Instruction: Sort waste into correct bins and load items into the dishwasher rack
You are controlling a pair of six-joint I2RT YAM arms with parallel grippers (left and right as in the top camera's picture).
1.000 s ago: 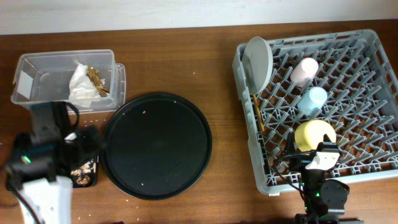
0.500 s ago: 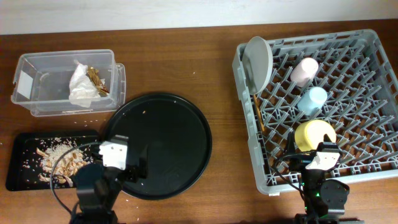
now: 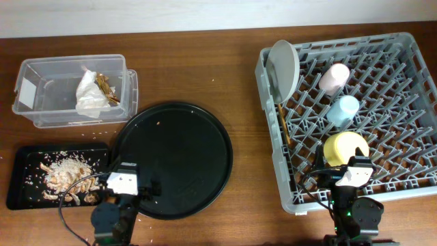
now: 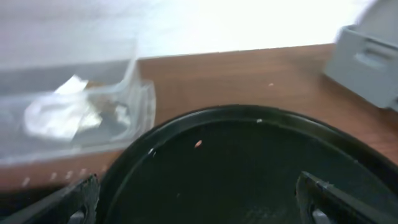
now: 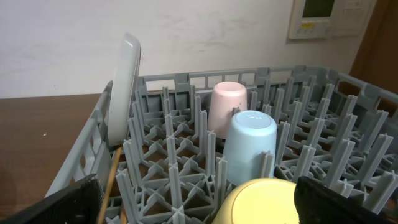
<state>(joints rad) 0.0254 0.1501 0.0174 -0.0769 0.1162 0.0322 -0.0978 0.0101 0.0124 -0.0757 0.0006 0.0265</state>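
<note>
Two empty grippers were shown with jaws spread wide. The left gripper (image 4: 198, 199) was held low over the near rim of the round black tray (image 3: 177, 157). The right gripper (image 5: 202, 199) was held at the near wall of the dishwasher rack (image 3: 399, 113), just in front of the yellow bowl (image 3: 345, 147).

Nothing was judged left to sort. The napkin (image 3: 89, 96) and wrapper scrap (image 3: 106, 85) lay in the clear tub (image 3: 68, 60), and the food scraps (image 3: 65, 174) in the shallow black tray (image 3: 20, 198). The plate (image 3: 283, 67), pink cup (image 3: 334, 77), light-blue cup (image 3: 343, 109) and chopsticks (image 3: 282, 123) stood in the rack.

The step was therefore taken to be parking. It would be done well if each arm were drawn straight back, so that neither tray rim nor bowl was nudged. Both arms were folded low at the near edge, with wrists levelled toward the far wall.
</note>
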